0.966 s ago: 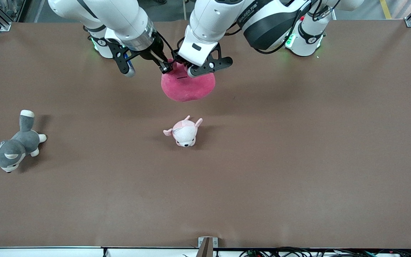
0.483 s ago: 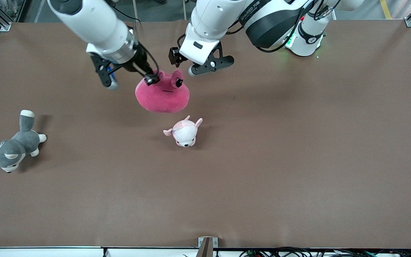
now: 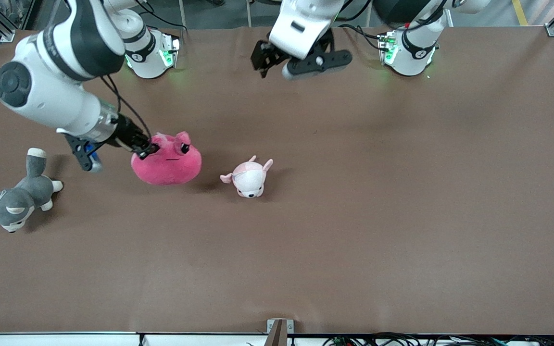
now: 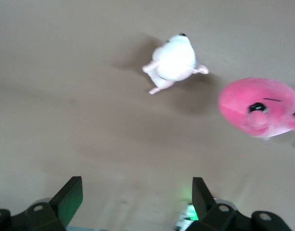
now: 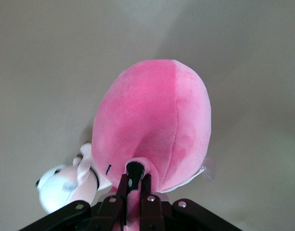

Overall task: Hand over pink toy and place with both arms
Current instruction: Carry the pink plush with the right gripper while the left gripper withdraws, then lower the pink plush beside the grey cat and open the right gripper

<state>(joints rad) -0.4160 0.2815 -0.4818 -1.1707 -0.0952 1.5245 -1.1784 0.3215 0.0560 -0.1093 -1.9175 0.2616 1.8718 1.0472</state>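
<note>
The pink toy point(image 3: 166, 163), a round magenta plush with dark eyes, is between the grey plush dog and the pale pink plush; I cannot tell whether it touches the table. My right gripper point(image 3: 144, 146) is shut on an ear at its top. In the right wrist view the toy point(image 5: 157, 125) is held by the shut gripper point(image 5: 135, 185). My left gripper point(image 3: 261, 57) is open and empty, up over the table's edge by the arm bases. In the left wrist view its gripper point(image 4: 136, 202) stands wide open, and the toy point(image 4: 261, 108) shows far off.
A small pale pink-and-white plush point(image 3: 248, 178) lies beside the pink toy, toward the left arm's end; it also shows in the left wrist view point(image 4: 174, 60) and the right wrist view point(image 5: 65, 185). A grey-and-white plush dog point(image 3: 15, 197) lies at the right arm's end of the brown table point(image 3: 402, 216).
The left gripper let go of the toy and drew back toward its base. The right gripper carried the toy down and toward the right arm's end of the table.
</note>
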